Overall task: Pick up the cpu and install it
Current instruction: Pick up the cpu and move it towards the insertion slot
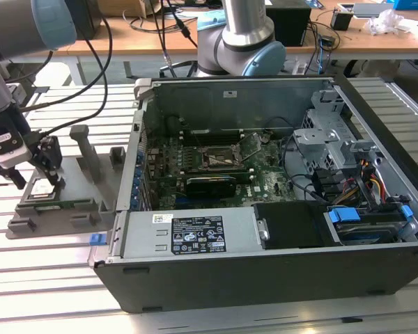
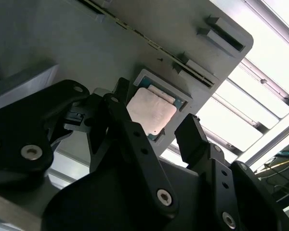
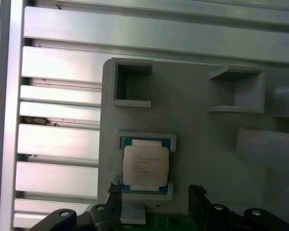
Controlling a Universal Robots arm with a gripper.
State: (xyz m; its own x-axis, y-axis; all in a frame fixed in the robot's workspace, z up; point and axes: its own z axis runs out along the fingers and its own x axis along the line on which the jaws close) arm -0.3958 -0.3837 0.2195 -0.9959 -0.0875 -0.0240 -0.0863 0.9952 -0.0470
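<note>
**Gripper (image 1: 38, 182) over the tray (image 1: 83, 203), fingers spread.** The cpu (image 1: 42, 190) lies flat in a square recess of the grey tray, close to the tray edge farthest from the open computer case (image 1: 265, 268). The tray stands on the slatted table (image 1: 56, 285), at the exterior view's left of the case. In both wrist views the two dark fingers straddle the cpu (image 3: 145, 165) without gripping anything. How far they stand above it cannot be told. In the second wrist view one finger (image 2: 130, 130) hides a corner of the cpu (image 2: 151, 109). In the first wrist view the gripper (image 3: 156, 188) is cut off by the frame. The motherboard socket (image 1: 219, 158) sits mid-board, well apart from the gripper, and its interior is hard to make out.
</note>
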